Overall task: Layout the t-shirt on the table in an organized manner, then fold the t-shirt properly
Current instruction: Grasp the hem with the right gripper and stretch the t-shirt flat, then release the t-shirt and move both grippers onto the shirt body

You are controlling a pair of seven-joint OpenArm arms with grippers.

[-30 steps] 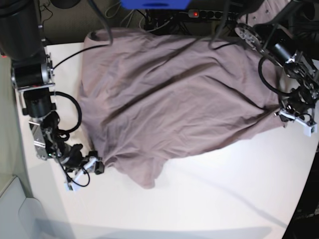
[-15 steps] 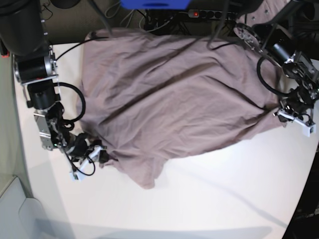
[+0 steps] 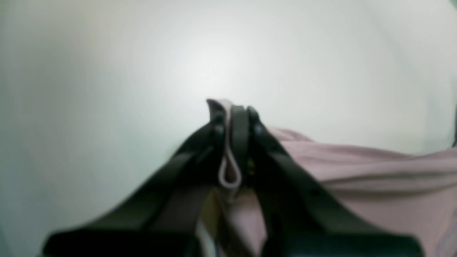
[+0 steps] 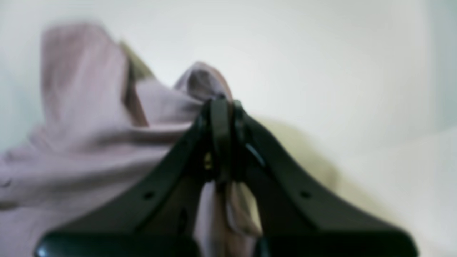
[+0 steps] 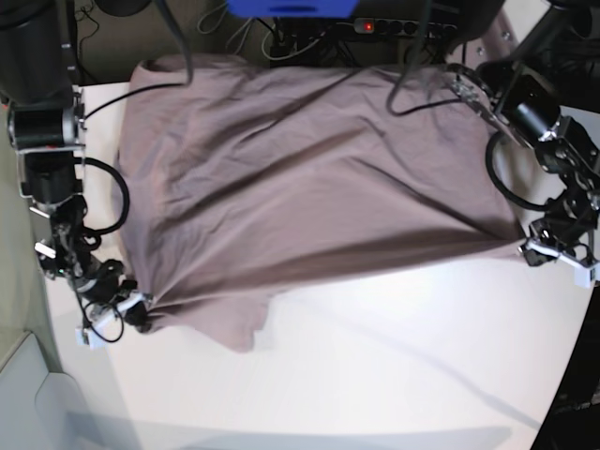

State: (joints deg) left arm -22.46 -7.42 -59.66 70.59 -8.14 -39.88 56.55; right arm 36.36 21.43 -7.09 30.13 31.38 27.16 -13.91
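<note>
Base view: soft, wrinkled mauve t-shirt (image 5: 309,178) across smooth white table (image 5: 394,366).

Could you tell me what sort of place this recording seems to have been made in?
Probably a robotics lab bench: a plain white table with a t-shirt spread on it, two robot arms at its sides, and a power strip with loose cables behind.

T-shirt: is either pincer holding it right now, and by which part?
Both. The left pincer pinches a fold at the t-shirt's edge, at one end. The right pincer is shut on bunched edge fabric at the opposite end.
</note>
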